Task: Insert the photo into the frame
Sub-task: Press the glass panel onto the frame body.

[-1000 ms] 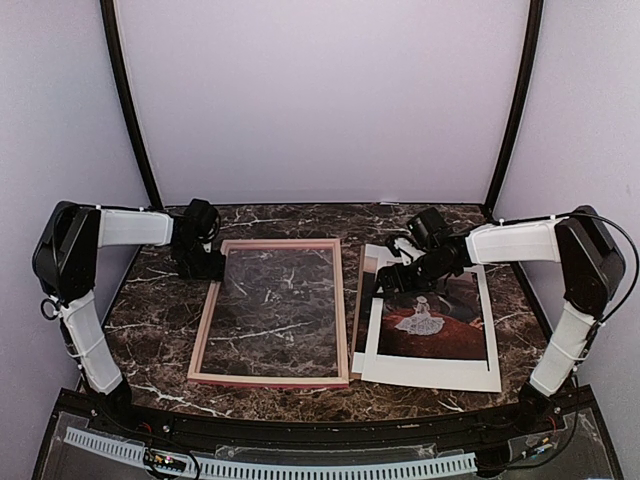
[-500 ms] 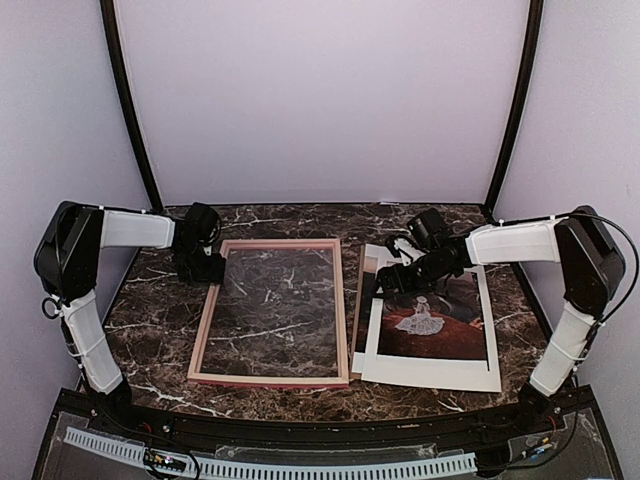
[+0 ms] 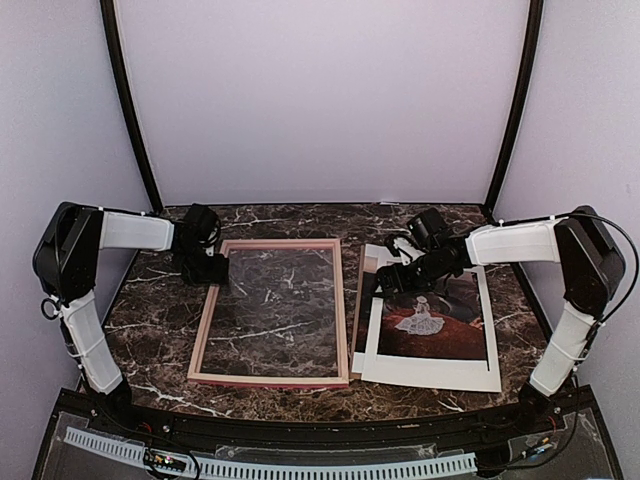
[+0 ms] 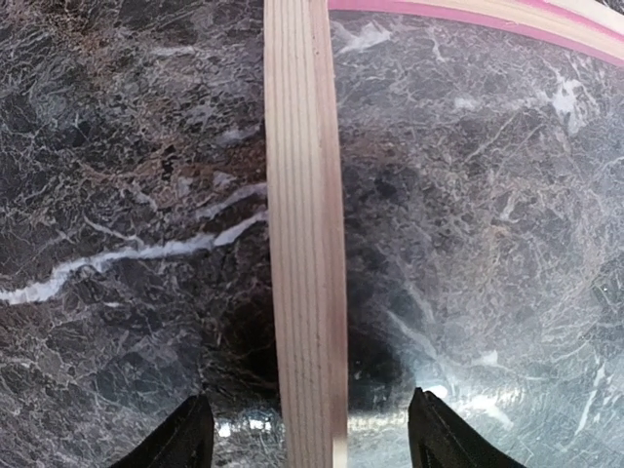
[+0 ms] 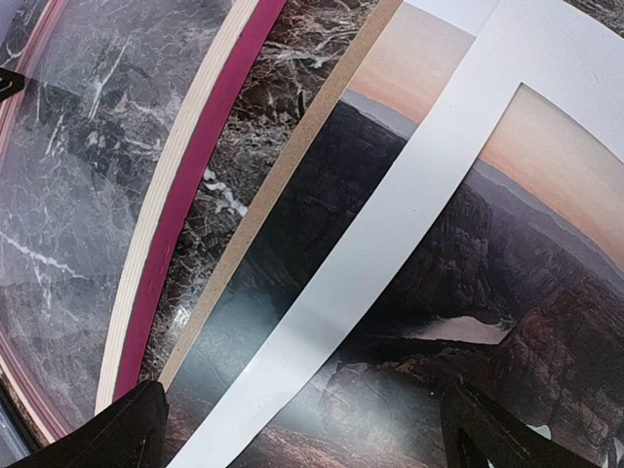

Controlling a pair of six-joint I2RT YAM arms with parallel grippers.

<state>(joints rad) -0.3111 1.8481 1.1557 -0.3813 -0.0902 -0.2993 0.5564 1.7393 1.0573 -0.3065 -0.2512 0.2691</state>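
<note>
The pink wooden frame (image 3: 207,325) lies flat left of centre, with the marble showing through it. My left gripper (image 3: 208,268) is open at its far left corner. In the left wrist view the frame rail (image 4: 304,244) runs between the fingers of this gripper (image 4: 310,444) without touching them. The photo (image 3: 430,320) lies face up to the right, under a white mat (image 3: 430,372). My right gripper (image 3: 390,283) is open and empty over the photo's far left part. The right wrist view shows this gripper (image 5: 307,434) above the photo (image 5: 546,273) and the mat strip (image 5: 390,253).
A brown hardboard backing (image 3: 357,320) lies under the photo, its edge (image 5: 278,195) showing beside the frame's right rail (image 5: 190,195). The dark marble table (image 3: 160,310) ends at a black rail in front. Lilac walls stand close on three sides.
My left gripper has shifted slightly toward the frame's left rail. The right arm, photo and frame have not moved.
</note>
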